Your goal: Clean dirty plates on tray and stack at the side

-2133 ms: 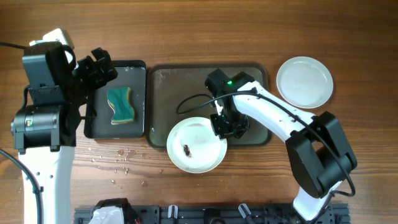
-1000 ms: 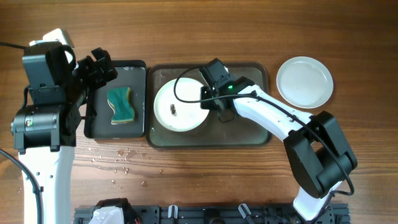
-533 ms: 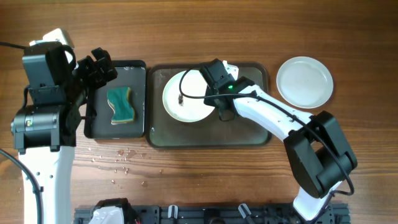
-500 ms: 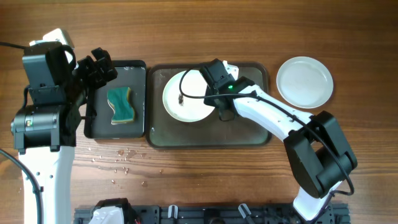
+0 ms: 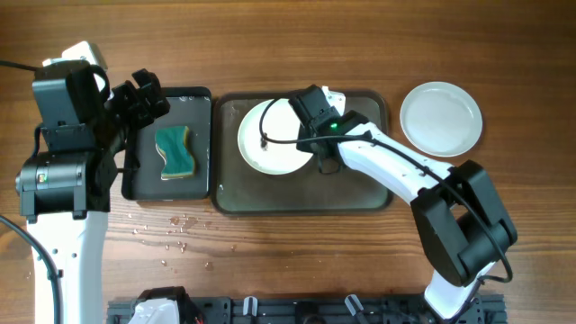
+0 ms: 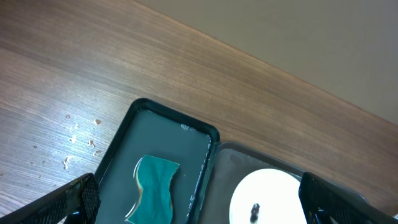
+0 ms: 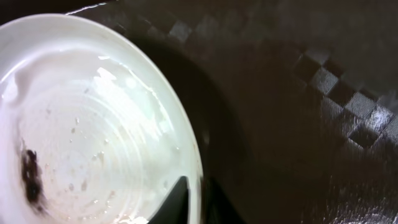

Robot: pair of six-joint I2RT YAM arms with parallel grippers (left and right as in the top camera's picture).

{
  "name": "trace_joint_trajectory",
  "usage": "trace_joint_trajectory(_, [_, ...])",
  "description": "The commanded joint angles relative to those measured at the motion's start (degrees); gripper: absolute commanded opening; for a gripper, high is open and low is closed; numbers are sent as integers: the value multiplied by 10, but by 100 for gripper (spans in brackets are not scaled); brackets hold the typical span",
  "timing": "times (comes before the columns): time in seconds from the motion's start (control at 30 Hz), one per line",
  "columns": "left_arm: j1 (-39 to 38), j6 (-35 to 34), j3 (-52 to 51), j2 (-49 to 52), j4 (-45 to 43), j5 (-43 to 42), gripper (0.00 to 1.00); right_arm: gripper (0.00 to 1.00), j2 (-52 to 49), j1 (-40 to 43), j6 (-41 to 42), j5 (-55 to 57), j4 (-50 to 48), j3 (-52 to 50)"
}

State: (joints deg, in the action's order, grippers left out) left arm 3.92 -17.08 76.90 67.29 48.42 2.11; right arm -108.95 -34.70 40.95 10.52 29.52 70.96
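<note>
A white plate (image 5: 270,121) with a small dark smear (image 5: 262,142) lies in the left half of the grey-green tray (image 5: 360,184). My right gripper (image 5: 314,151) is at the plate's right rim. In the right wrist view its two dark fingers straddle that rim, and the gripper (image 7: 199,196) is shut on the plate (image 7: 93,124), whose smear (image 7: 30,177) shows at the left. A second white plate (image 5: 441,118) sits on the table right of the tray. My left gripper (image 5: 144,94) hangs open above the black tray's far left corner.
A teal sponge (image 5: 175,151) lies in the narrow black glossy tray (image 5: 198,184) left of the grey-green tray. Water drops and crumbs (image 5: 171,229) dot the wood in front of it. A dark rack (image 5: 297,310) runs along the table's front edge.
My right gripper has carried the smeared plate from the tray's front edge back onto the tray's left half, then nudged it slightly right. The left arm has not moved.
</note>
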Motion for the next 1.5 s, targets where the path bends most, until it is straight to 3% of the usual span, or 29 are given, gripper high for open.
trace_joint_trajectory(0.0, [3,-5,2,-4,-1,3,100,22,26,35,-101,-22,-2,21])
trace_joint_trajectory(0.13, [3,-5,2,-4,-1,3,100,59,55,81,-181,-137,18,54])
trace_joint_trajectory(0.27, [3,-5,2,-4,-1,3,100,73,78,129,-202,-220,16,60])
trace_joint_trajectory(0.37, [3,-5,2,-4,-1,3,100,76,75,150,-251,-235,16,58])
trace_joint_trajectory(0.6, [3,-5,2,-4,-1,3,100,76,45,143,-262,-235,16,52])
trace_joint_trajectory(0.73, [3,-5,2,-4,-1,3,100,71,11,125,-277,-235,18,52])
trace_joint_trajectory(1.03, [3,-5,2,-4,-1,3,100,31,-17,116,-275,-189,31,52])
trace_joint_trajectory(1.17, [3,-5,2,-4,-1,3,100,25,-17,116,-274,-204,25,52])
trace_joint_trajectory(1.2, [3,-5,2,-4,-1,3,100,17,-17,116,-274,-217,25,52])
trace_joint_trajectory(1.3, [3,-5,2,-4,-1,3,100,5,-17,116,-274,-238,25,52])
trace_joint_trajectory(1.4, [3,-5,2,-4,-1,3,100,6,-17,116,-274,-237,24,52])
trace_joint_trajectory(1.47, [3,-5,2,-4,-1,3,100,22,-17,116,-274,-237,26,52])
